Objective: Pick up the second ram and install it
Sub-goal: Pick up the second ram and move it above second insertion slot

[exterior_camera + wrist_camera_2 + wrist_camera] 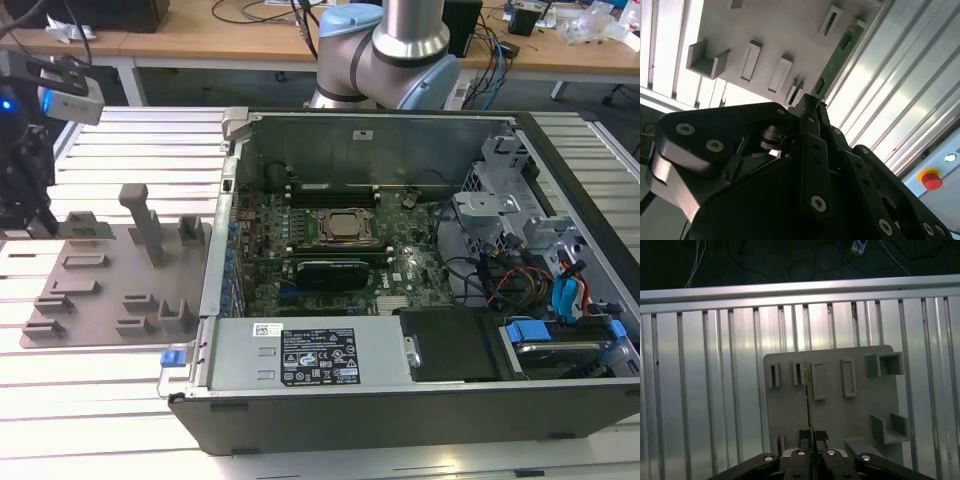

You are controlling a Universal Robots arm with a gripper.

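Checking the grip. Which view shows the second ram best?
The second wrist view: the second ram shows its green face, running out from the gripper. The first wrist view gives a thin edge-on line between the fingers. In the exterior view it is too small to tell.

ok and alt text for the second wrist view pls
The black gripper is shut on one end of the second ram, a narrow green circuit-board stick, at the grey fixture tray with its slots and brackets. The tray lies on a ribbed metal table; a red button shows beyond it.
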